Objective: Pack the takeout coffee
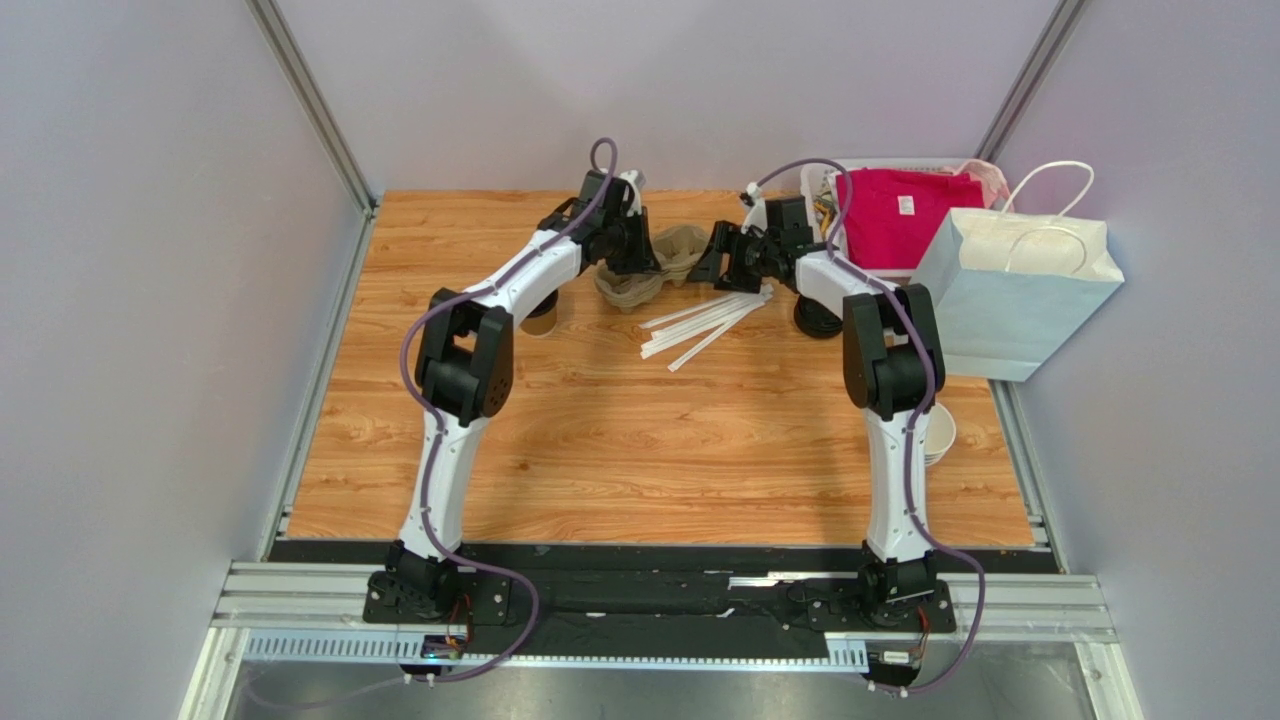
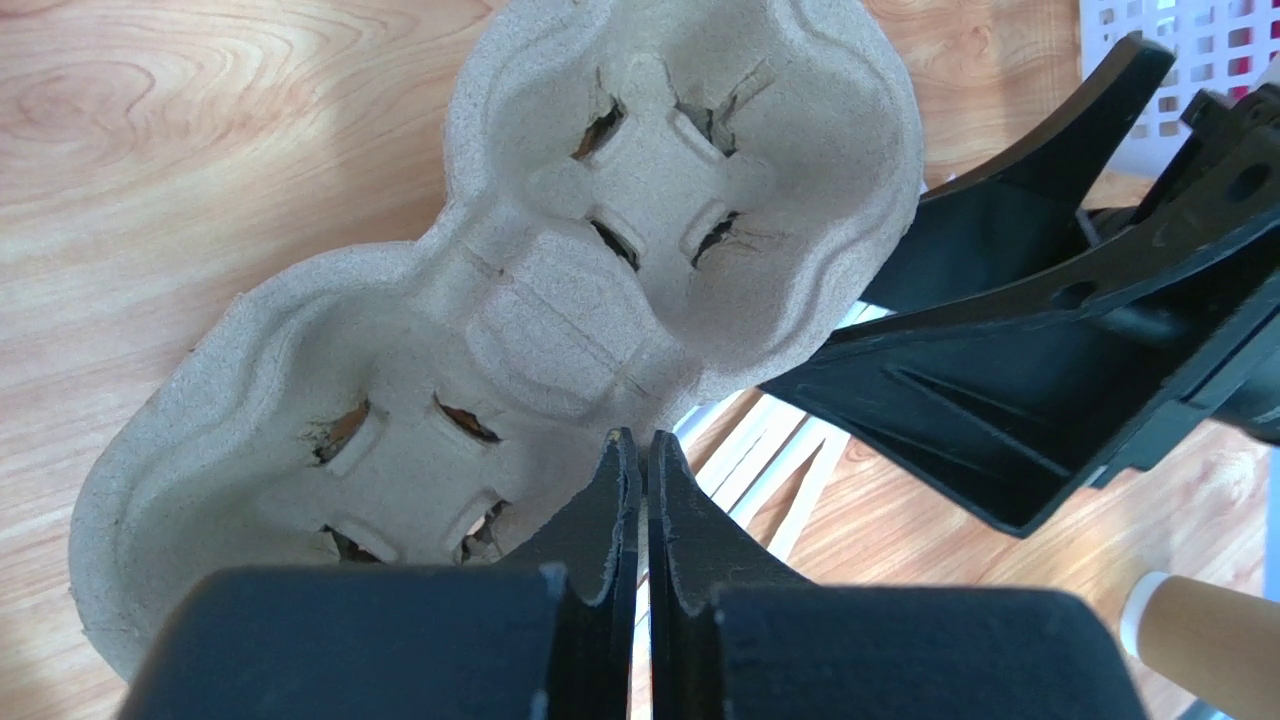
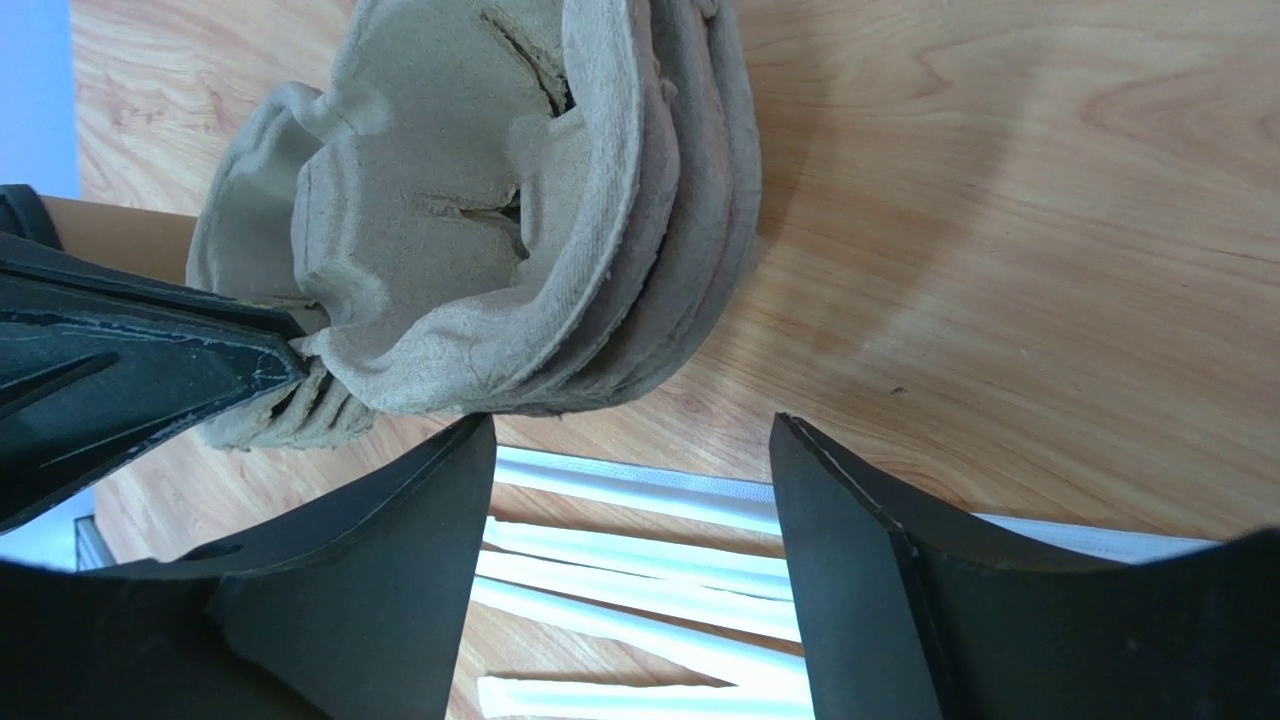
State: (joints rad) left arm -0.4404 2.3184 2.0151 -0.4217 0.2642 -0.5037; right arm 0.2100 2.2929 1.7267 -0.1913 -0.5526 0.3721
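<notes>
Two arms meet over a stack of pulp carriers (image 2: 601, 285) on the wooden table (image 1: 646, 450). The left gripper (image 2: 643, 446) has its jaws pressed together on the stack's rim. The right gripper (image 3: 631, 428) hangs just right of the carriers with its jaws spread wide, holding nothing. Directly below it, just beside the carriers, lie white straws (image 3: 631, 548) (loose, fanned out on the wood). The coffee (image 1: 541, 312), a brown cup, stands to the left of the carriers, half hidden under the left arm; its lid is hard to make out from above. Well to the right of the carriers stands a white paper bag (image 1: 1014, 285), upright, handles up. Between bag and carriers, a red cloth (image 1: 902, 210) fills a white basket (image 1: 819, 180).
</notes>
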